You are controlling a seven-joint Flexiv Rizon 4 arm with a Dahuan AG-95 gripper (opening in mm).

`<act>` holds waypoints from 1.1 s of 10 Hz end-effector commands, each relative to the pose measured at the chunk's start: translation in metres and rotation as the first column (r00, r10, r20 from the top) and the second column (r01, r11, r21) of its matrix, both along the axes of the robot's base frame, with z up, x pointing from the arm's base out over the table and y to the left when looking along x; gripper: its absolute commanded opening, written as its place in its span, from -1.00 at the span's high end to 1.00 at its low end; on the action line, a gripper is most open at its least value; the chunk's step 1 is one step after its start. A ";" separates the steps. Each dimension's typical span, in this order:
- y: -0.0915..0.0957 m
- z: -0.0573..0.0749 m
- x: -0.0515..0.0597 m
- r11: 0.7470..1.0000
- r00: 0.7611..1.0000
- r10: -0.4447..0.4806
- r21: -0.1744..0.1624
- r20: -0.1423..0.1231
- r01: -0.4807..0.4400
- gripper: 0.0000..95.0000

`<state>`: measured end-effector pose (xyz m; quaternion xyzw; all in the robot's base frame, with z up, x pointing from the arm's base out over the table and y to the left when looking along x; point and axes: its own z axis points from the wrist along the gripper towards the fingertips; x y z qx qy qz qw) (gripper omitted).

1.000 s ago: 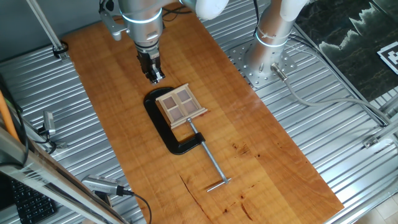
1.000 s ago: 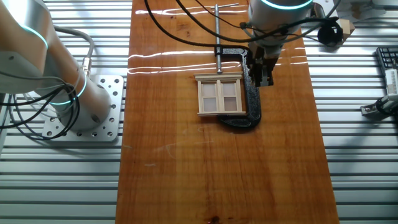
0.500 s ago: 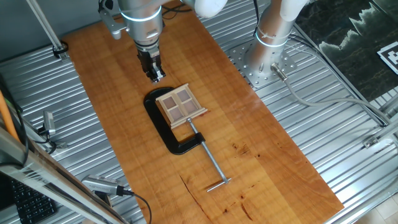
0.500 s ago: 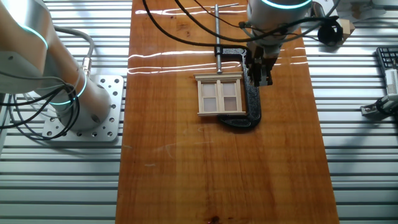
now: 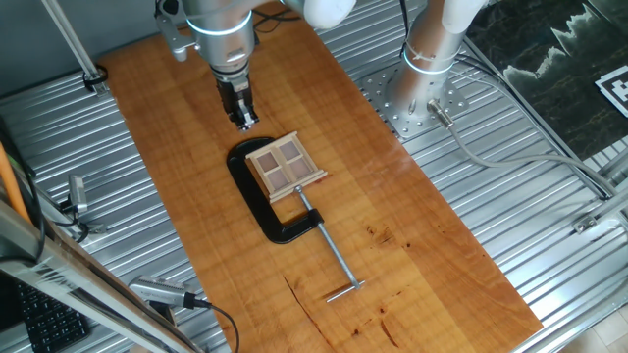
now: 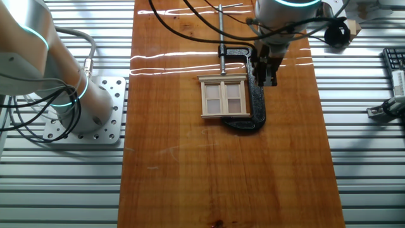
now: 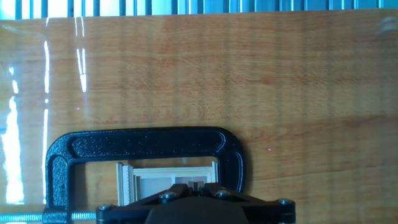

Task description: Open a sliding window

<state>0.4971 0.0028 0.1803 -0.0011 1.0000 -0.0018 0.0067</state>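
Lying flat near the middle of the bench [image 5: 412,226], the window [image 5: 285,167] sits inside the mouth of a black clamp [image 5: 257,201]. The clamp's long screw [image 5: 332,253] runs away toward 5 o'clock in one fixed view. I judge that the clamp is there to keep the frame fixed, so that only the sash can slide when it is pushed. The sash looks not yet opened.

The tool [image 5: 242,116] hangs at 11 o'clock from the window, just outside the curved back of the clamp. It touches nothing and carries nothing. Its fingers look nearly together in both fixed views, so the gap is narrow. In the hand view the fingers themselves show, with the dark mount at the bottom edge.
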 end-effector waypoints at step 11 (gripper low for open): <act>0.001 0.003 -0.002 0.999 0.999 0.033 -0.009 -0.009 -0.033 1.00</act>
